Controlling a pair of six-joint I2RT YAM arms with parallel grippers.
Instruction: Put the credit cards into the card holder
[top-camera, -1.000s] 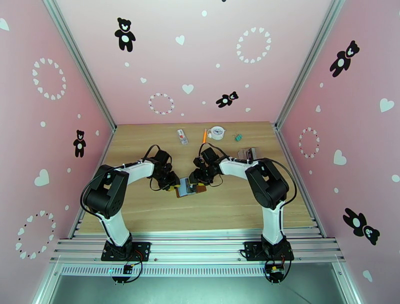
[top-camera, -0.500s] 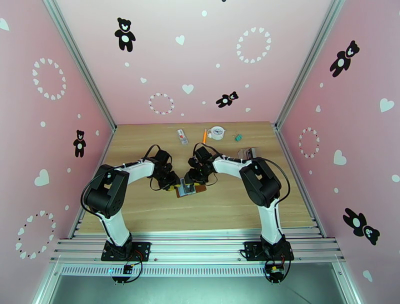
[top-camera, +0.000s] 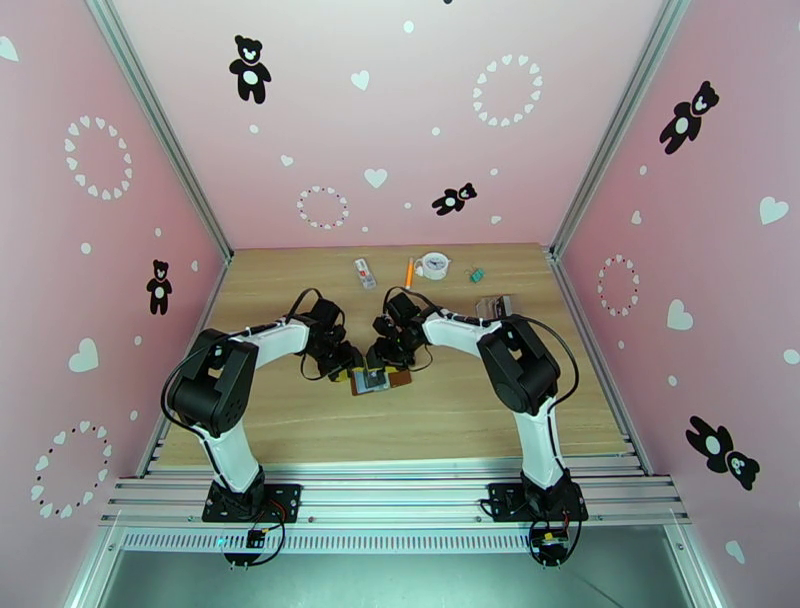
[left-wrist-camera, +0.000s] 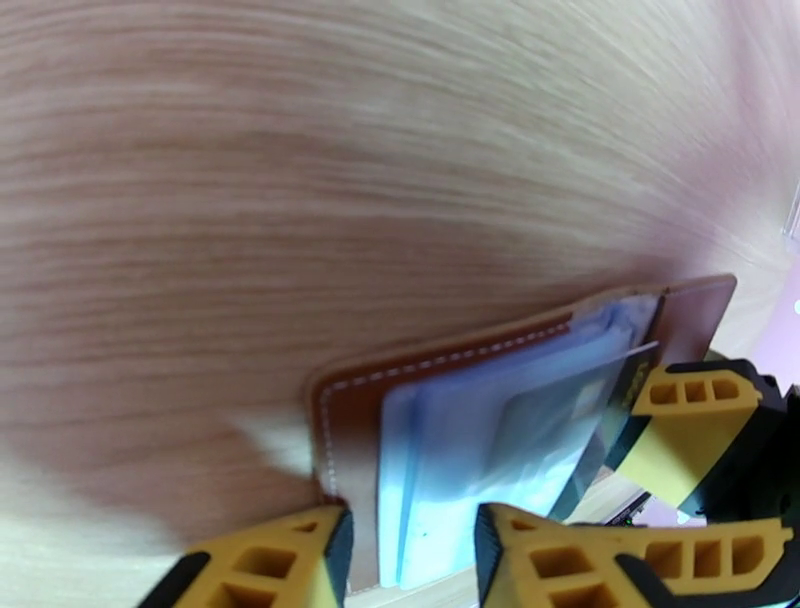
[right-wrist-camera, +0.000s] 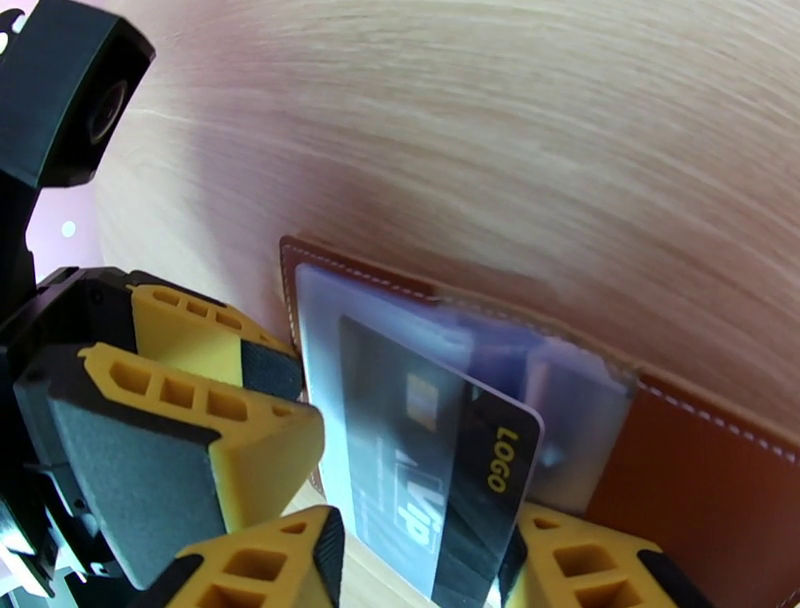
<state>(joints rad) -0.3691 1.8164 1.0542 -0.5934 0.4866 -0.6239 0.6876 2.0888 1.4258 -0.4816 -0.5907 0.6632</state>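
Lying open on the wooden counter (top-camera: 300, 420), the brown card holder (top-camera: 379, 381) sits near the middle, right between the two hands. Its clear pockets (left-wrist-camera: 480, 450) face up. The right hand (right-wrist-camera: 420, 550) comes at it from the right and holds its two yellow fingers apart, one against the end of a dark card. The card has the words "LOGO" and "Vip" on it. Part of the card is tucked under a clear pocket, and the corner with "LOGO" sticks out. The left hand (left-wrist-camera: 412, 545) is at the other side of the card holder. Its fingers are a little apart, one on each side of the holder's edge, where the brown leather and the pale pockets meet. I cannot tell if it is pinching that edge or not. The two hands are very close to each other. Far back on the counter lie a white-and-red packet (top-camera: 365, 272) and an orange pen (top-camera: 409, 272), and a see-through pouch (top-camera: 497, 306) lies to the right, well apart from the card holder.
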